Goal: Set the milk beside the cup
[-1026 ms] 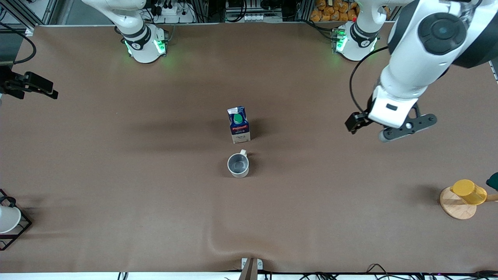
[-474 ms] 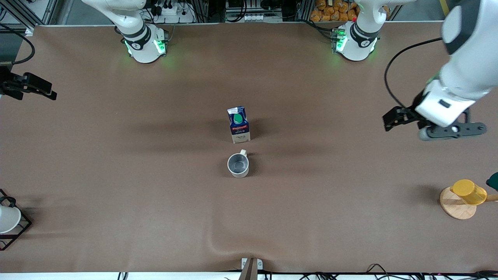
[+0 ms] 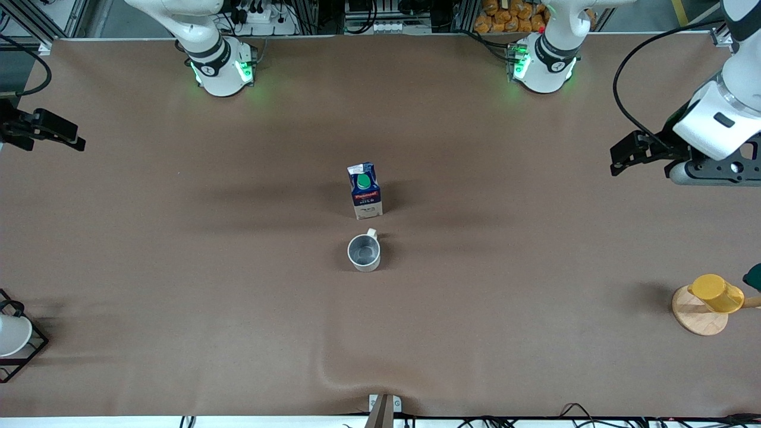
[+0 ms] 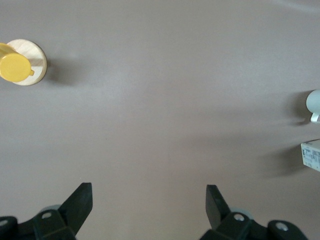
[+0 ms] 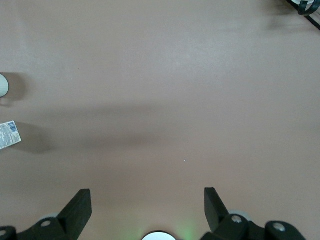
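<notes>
Milk carton [image 3: 364, 191] mid-table beside mug [image 3: 364, 252], well apart from my left gripper [image 4: 148, 202], spread open, empty; right gripper [image 5: 147, 205] likewise.

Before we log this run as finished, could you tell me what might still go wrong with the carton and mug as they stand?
The milk stands upright just farther from the front camera than the cup, apart from it; tall and narrow, it could tip if bumped. The cup's handle points toward the carton, so nudging either may make them collide. The left gripper and right gripper are open and empty over bare table, so an arm sweeping low across the middle is probably the main hazard.
</notes>
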Motion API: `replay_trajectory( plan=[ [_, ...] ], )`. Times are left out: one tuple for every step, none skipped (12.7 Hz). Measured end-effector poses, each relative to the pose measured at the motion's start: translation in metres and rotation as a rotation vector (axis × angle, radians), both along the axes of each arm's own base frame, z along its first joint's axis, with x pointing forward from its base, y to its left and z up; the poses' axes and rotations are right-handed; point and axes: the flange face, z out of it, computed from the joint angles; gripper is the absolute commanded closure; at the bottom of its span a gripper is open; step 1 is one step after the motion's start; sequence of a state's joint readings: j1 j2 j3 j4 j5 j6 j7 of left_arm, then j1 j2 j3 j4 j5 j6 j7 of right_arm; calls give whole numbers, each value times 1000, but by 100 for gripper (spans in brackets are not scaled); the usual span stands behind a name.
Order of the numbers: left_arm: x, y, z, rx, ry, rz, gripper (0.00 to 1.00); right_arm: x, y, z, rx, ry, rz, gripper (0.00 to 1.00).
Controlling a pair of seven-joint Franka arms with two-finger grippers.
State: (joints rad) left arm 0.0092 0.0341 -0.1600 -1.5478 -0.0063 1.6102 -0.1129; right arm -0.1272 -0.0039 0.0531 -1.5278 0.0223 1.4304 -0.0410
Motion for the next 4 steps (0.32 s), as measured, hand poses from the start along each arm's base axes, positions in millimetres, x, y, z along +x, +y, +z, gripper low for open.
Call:
replay_trajectory(
  plan=[
    [-1,0,0,1,6,0,0,0,0,0,0,-1,0,0],
    [-2,1,0,2,8,0,0,0,0,0,0,1,0,0],
    [-2,1,0,3,14,0,0,0,0,0,0,2,0,0],
    [-4,1,0,4,22,0,0,0,0,0,0,2,0,0]
  ],
)
